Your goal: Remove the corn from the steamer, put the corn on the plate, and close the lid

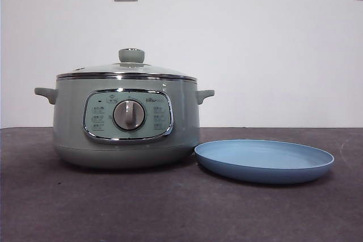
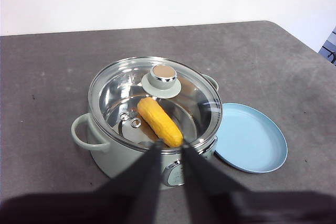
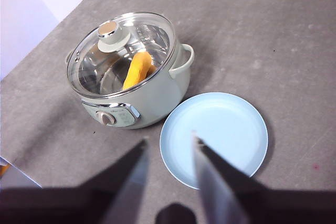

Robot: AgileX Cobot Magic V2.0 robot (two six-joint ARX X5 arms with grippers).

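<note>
Lying yellow-orange corn point(image 2: 159, 121) inside lidded steamer point(image 1: 126, 118); left pincer point(image 2: 171, 144) narrow, right pincer point(image 3: 169, 141) wide.

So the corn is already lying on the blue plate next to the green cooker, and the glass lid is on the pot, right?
Not quite. The corn lies inside the steamer, under the lid, as both wrist views show. The plate beside it holds nothing.

Corn point(image 2: 159, 121) lies inside lidded steamer point(image 1: 126, 123) beside plate point(image 1: 264, 161).
</note>
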